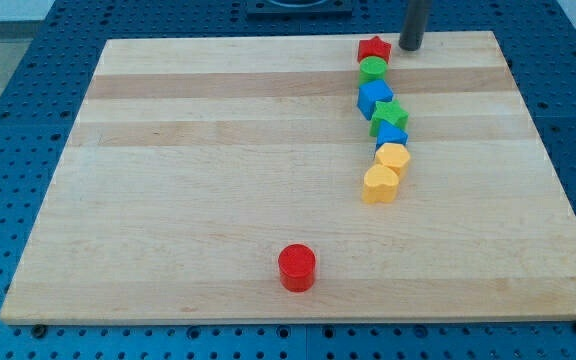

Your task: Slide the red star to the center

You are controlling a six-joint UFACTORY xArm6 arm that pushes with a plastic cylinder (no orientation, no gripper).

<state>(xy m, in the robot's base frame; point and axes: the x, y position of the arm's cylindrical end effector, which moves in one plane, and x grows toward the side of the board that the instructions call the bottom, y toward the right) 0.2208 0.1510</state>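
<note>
The red star (374,49) lies near the board's top edge, right of the middle, at the upper end of a line of blocks. My tip (410,47) stands just to the star's right, a small gap apart from it. Below the star, touching in a chain, come a green cylinder (373,69), a blue block (374,98), a green star (389,116), a blue triangle-like block (391,136), a yellow hexagon-like block (393,158) and a yellow heart-like block (380,184).
A red cylinder (296,267) stands alone near the board's bottom edge, around the middle. The wooden board (168,180) rests on a blue perforated table (8,120).
</note>
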